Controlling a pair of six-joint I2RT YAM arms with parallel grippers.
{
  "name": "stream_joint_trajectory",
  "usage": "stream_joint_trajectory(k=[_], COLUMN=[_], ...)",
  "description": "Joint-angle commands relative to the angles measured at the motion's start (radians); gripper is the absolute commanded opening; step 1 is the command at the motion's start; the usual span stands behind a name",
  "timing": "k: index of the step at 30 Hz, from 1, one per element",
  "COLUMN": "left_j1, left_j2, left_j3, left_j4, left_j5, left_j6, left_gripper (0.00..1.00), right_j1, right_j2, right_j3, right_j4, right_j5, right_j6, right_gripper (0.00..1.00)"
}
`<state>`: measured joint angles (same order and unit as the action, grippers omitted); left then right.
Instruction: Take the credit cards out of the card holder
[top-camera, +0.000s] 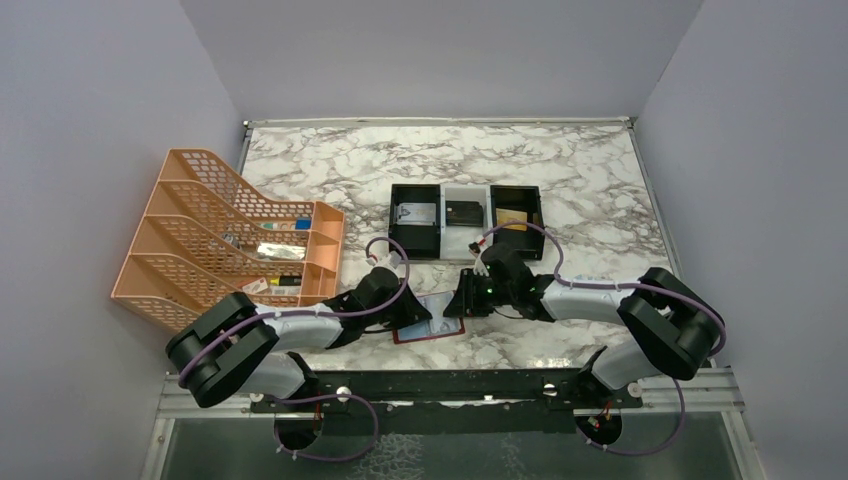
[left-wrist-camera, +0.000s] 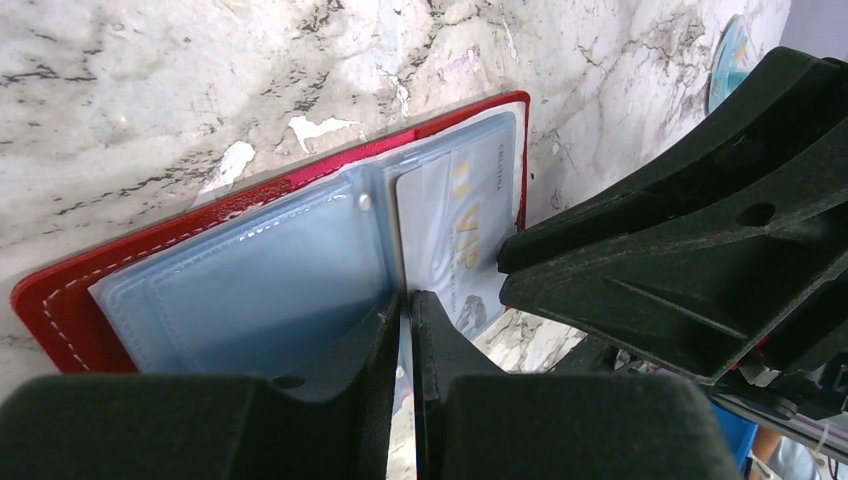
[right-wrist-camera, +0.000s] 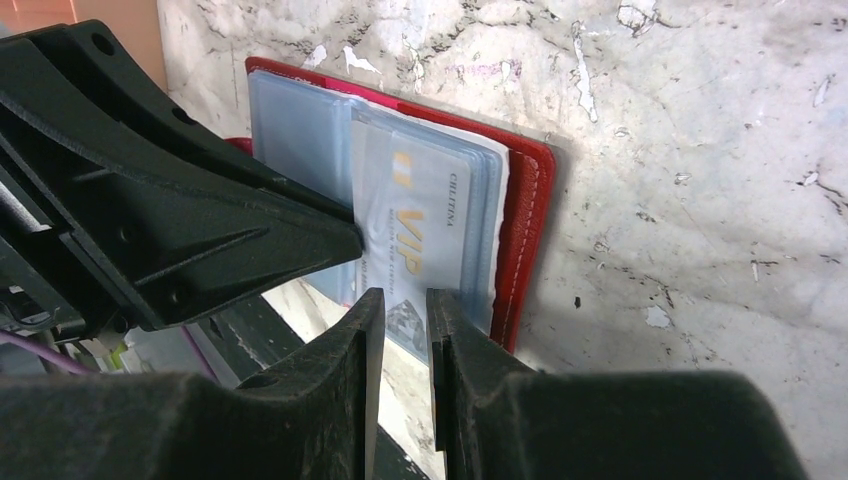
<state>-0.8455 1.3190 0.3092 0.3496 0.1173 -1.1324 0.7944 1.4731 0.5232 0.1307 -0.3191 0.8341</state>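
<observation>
— What do I have on screen, biggest thing first?
— I see the marble table (top-camera: 600, 180). An orange rack (top-camera: 200, 230) stands at its left side. A black-and-white tray (top-camera: 415, 189) sits in the middle. It holds a silver card (top-camera: 417, 213), a black card (top-camera: 464, 212) and a gold card (top-camera: 511, 219), one in each box.
— Where is the holder?
— The holder (top-camera: 440, 322) lies open and flat close to my arms, apart from the tray. It has a red rim and blue pages.
— My left gripper?
— My left gripper (left-wrist-camera: 406, 300) is at the holder's edge by the fold. Its fingers are almost together, with only a thin slit. A blue edge runs into the slit, but I cannot tell if it bites.
— And my right gripper?
— My right gripper (right-wrist-camera: 403, 298) is at the edge of the page with a card in it. Its fingers leave a small gap, and the page edge sits in that gap. It does not look like a pinch on the holder.
— Which card is inside?
— A pale VIP card (right-wrist-camera: 420, 230), tucked in that page.
</observation>
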Motion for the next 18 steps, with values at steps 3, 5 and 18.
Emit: stream_joint_trajectory(k=[3, 5, 18], left_j1=[-0.004, -0.004, -0.004], left_j2=[0.036, 0.040, 0.020], left_j3=[-0.012, -0.009, -0.019], left_j4=[0.110, 0.114, 0.117], left_j5=[0.045, 0.052, 0.037], left_j6=[-0.018, -0.020, -0.006], left_gripper=[0.13, 0.18, 0.03], right_j1=[0.000, 0.000, 0.001], right_j2=[0.028, 0.027, -0.093], right_j3=[-0.019, -0.019, 0.034], right_j4=[-0.015, -0.018, -0.143], right_j5=[0.011, 0.017, 0.096], right_j6=[-0.004, -0.003, -0.051], right_gripper=[0.24, 0.24, 0.26])
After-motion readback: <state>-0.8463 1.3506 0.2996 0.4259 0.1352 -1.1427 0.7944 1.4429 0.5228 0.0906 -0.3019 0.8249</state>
